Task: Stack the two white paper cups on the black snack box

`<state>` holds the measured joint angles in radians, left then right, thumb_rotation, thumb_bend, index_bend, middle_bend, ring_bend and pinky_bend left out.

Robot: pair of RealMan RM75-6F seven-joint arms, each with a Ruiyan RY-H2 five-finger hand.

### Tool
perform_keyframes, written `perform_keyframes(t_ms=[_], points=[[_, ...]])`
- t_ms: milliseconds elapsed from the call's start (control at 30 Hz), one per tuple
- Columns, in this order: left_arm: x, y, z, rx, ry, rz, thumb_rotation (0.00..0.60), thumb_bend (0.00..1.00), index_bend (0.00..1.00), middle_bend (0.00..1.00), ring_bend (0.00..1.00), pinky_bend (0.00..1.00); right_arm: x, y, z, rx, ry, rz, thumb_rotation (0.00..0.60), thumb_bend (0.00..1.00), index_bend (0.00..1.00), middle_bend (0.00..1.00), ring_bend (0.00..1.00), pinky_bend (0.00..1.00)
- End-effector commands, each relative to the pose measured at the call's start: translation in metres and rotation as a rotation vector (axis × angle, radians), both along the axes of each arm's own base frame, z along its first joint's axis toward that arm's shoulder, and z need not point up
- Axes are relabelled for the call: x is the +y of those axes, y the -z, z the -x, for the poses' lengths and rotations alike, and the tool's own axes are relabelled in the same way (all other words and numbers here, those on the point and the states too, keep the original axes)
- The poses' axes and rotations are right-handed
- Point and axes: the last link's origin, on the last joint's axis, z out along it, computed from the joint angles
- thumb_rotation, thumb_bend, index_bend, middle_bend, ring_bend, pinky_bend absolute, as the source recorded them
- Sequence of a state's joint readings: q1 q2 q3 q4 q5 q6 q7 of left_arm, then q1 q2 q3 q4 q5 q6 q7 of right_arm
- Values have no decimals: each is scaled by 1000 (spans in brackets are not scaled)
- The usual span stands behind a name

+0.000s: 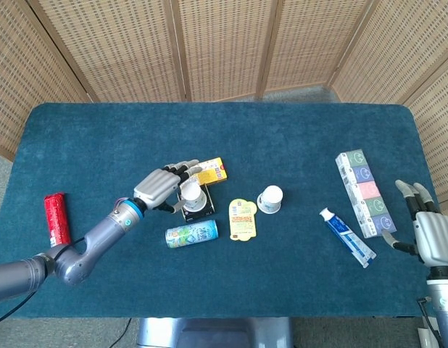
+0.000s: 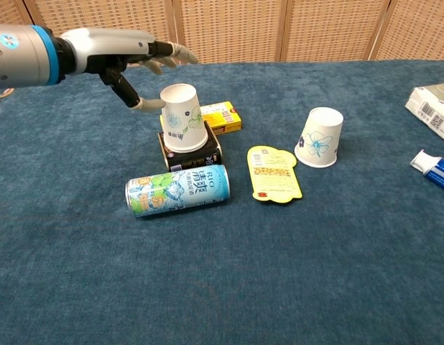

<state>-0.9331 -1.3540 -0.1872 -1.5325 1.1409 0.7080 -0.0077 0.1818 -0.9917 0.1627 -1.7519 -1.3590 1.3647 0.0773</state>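
The left hand (image 2: 125,61) is seen at the upper left of the chest view, fingers spread and holding nothing. It is raised just left of a cup (image 2: 183,118), with no contact visible. That cup is set upside down on the black box (image 2: 191,154), left of frame centre. A yellow box (image 2: 223,116) lies just behind the black box, and a can (image 2: 177,190) lies on its side in front. The second cup (image 2: 320,137) is stood upside down on the table (image 2: 279,273) right of centre, beside a yellow packet (image 2: 273,173). The right hand (image 1: 425,226) is found at the lower right edge of the head view, fingers apart and empty, near a tube (image 1: 346,235).
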Motion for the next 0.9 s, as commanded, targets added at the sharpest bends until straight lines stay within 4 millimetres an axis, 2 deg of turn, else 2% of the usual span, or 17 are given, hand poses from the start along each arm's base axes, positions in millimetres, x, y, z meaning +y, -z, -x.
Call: perform_keyframes(t_ms=[33,300,600,900], points=[[-5,-12,4,-27,-16,1,600,477,0,0,0,85,-3,0,-1,9,-5,-6,600,281,0,92,0,298],[-24,-51,27,-56,-55,-14,600,477,0,0,0,75,-19,6,-10,39,-32,-44,600,281,0,1,0,270],[-52,-94,64,-41,-120,-71,600,477,0,0,0,64,-38,23,-31,99,-88,-105,600,283,0,0,0,270],[-91,-123,106,-26,-215,-117,600,477,0,0,0,63,-54,49,-56,165,-120,-161,600,276,0,0,0,270]])
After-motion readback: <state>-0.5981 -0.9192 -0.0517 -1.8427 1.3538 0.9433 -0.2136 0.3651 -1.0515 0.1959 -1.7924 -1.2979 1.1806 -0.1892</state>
